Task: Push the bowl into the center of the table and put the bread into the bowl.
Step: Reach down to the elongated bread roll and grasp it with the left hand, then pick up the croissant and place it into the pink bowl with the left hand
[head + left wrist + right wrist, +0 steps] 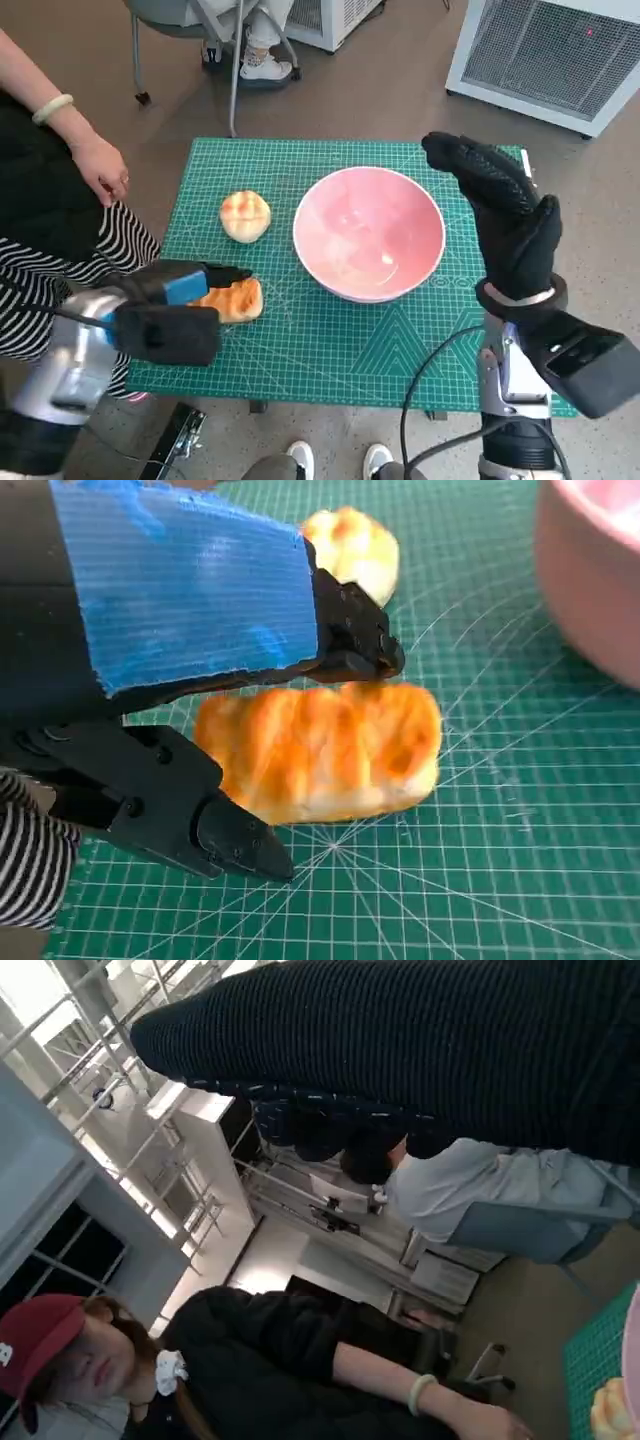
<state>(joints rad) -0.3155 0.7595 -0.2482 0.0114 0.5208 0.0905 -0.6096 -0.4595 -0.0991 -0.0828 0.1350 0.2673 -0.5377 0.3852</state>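
bowl: pink bowl point(369, 235) upright on the green cutting mat point(330, 350), about mid-table, slightly right of centre; nothing inside it
bread: long golden loaf point(330, 750) flat on the mat near the front left corner, well apart from the bowl
second bread: round bun point(245, 216) on the mat behind the loaf, just left of the bowl, not touching it
left hand: left hand point(185, 300) at the loaf; wrist view shows black fingers point(240, 845) spread either side of it, upper one touching the top edge, lower one beside the near edge; not clamped, loaf not lifted
right hand: right hand point(505, 215) in black glove, raised at the bowl's right side, fingers stretched out and together, holds nothing; contact with the rim unclear
person: arm with pale bracelet point(52, 108) by the table's left edge, striped cloth below
floor: white cabinet point(550, 55) far right, chair legs and shoes at the back
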